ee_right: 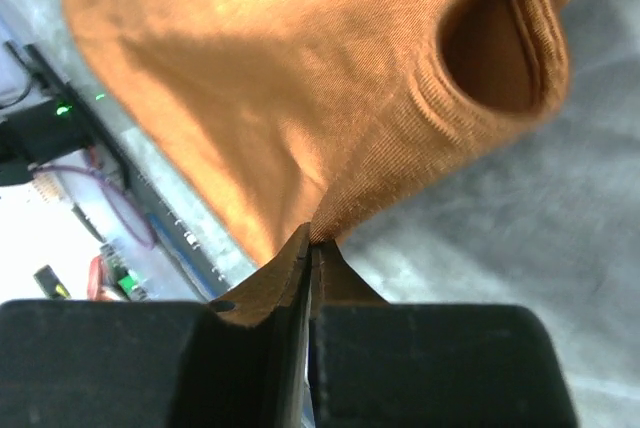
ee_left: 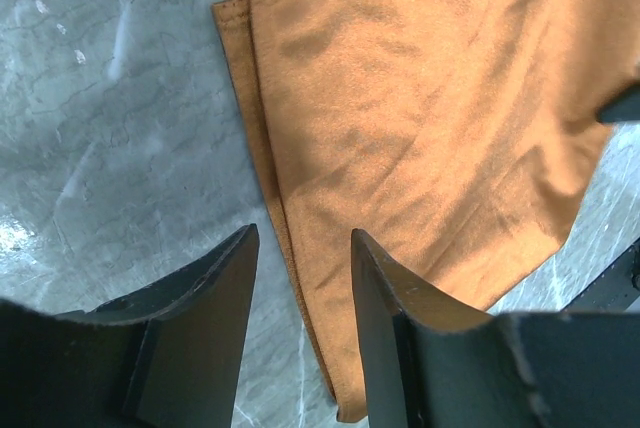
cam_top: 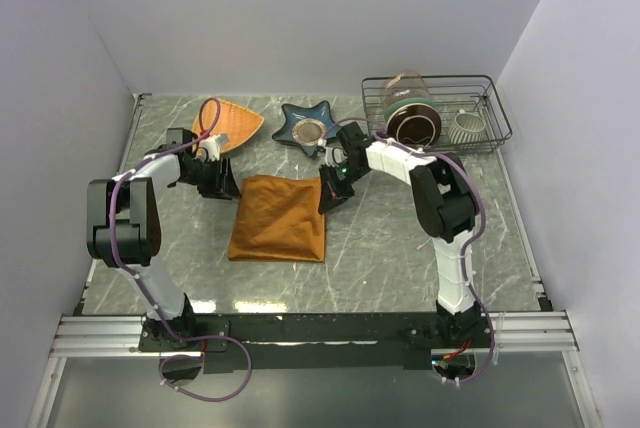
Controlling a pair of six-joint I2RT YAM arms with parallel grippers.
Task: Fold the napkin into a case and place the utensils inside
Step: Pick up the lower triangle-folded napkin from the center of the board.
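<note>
- Grey marble table (cam_top: 400, 248): the folded rust-orange napkin (cam_top: 278, 218) lies at its middle, between the two arms.
- Right gripper (ee_right: 310, 248): jaws pinched tight on the napkin's right edge, cloth bunched there.
- Left gripper (ee_left: 303, 238): jaws half parted over the napkin's left edge, gripping nothing.

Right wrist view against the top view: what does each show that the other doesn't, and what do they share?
Only the right wrist view: the right hand pinched shut on the napkin edge, and a fold gaping open. Only the top view: the left hand beside the napkin's far left corner, the star dish, orange plate and wire rack. Both: the napkin on the marble table, right hand at its far right corner.
</note>
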